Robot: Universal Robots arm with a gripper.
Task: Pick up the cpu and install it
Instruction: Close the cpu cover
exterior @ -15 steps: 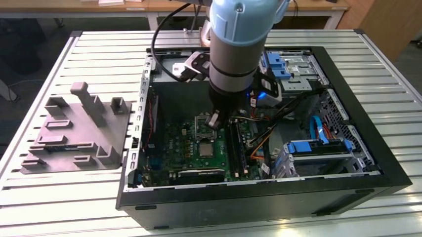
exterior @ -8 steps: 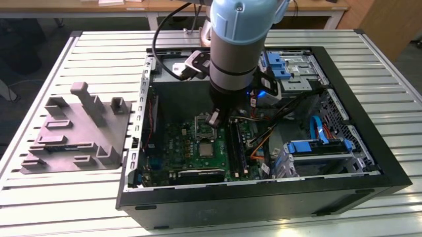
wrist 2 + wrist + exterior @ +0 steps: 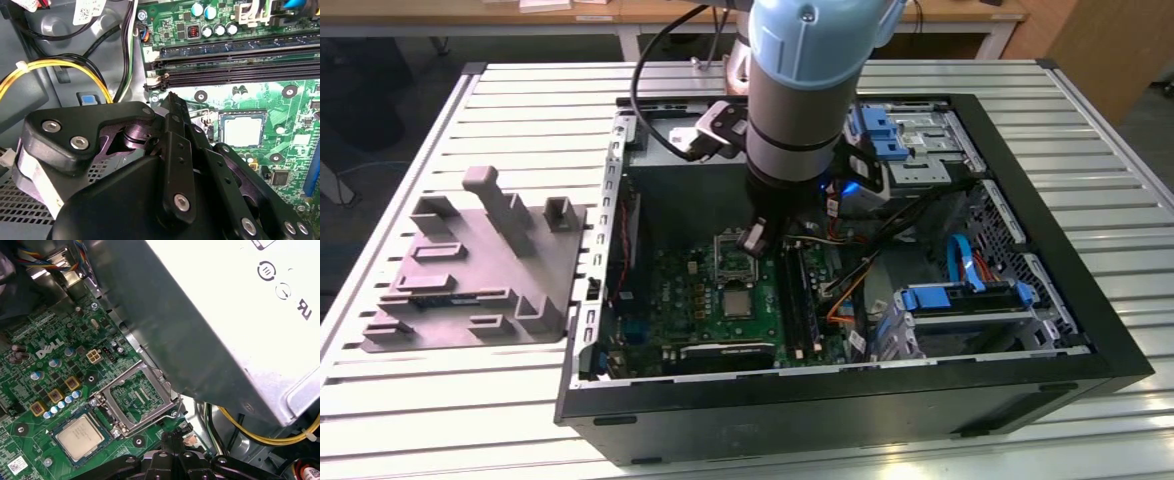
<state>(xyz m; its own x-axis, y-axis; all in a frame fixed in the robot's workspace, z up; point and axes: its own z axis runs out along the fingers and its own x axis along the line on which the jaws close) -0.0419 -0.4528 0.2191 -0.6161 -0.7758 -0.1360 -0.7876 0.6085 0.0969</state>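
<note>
Gripper (image 3: 753,240) fingertips hidden above motherboard (image 3: 707,300); cpu (image 3: 80,437) seated in socket

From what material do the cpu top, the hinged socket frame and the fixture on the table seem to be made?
The cpu top looks like brushed pale metal with a dull silver sheen. The hinged socket frame, standing open, seems to be bare stamped steel, since its edges shine. The fixture looks like matte grey-purple plastic, perhaps printed; that is uncertain.

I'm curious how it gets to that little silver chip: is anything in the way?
Nothing visible covers the cpu; its top lies bare on the green board. The metal frame is swung open beside it, near the gripper.
</note>
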